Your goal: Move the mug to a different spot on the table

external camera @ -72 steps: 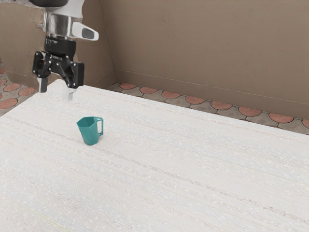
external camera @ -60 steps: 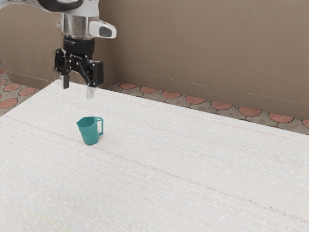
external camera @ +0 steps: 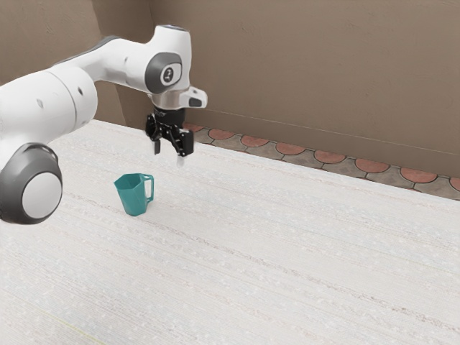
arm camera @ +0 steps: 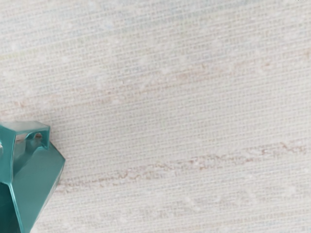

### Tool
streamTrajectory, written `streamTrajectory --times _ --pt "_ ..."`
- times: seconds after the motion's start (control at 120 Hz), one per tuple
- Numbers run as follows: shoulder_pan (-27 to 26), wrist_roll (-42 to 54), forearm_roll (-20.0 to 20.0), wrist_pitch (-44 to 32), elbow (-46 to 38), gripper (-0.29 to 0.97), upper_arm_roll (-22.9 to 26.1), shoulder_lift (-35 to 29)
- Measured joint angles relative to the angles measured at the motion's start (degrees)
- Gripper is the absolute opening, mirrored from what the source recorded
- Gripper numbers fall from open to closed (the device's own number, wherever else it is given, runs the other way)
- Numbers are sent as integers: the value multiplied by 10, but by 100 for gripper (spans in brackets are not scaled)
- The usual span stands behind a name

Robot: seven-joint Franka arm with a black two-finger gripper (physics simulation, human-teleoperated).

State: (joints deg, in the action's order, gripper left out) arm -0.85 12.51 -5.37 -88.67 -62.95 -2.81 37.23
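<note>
Whitish, woven-textured table spans the scene. My white arm enters from the exterior view's left. The teal faceted mug stands upright on the table, handle toward the exterior view's right. My gripper hangs above and beyond the mug, fingers spread, grasping nothing.

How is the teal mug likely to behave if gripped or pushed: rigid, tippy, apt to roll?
The mug looks rigid and would probably not deform. Its base is narrower than its rim, so a high push might tip it. Its faceted sides should resist rolling.
</note>
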Motion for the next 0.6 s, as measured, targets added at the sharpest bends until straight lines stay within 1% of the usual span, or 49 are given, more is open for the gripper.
streamTrajectory --times 0.067,0.133,0.208,0.358,0.6 --pt "6 50 2 -25 -2 68 -11 15" --pt "8 100 13 -49 -11 68 -31 23" --pt "9 155 37 -83 -31 68 -56 30" --pt "10 261 74 -141 -51 68 -82 41" --pt "13 391 111 -193 -80 68 -115 46"
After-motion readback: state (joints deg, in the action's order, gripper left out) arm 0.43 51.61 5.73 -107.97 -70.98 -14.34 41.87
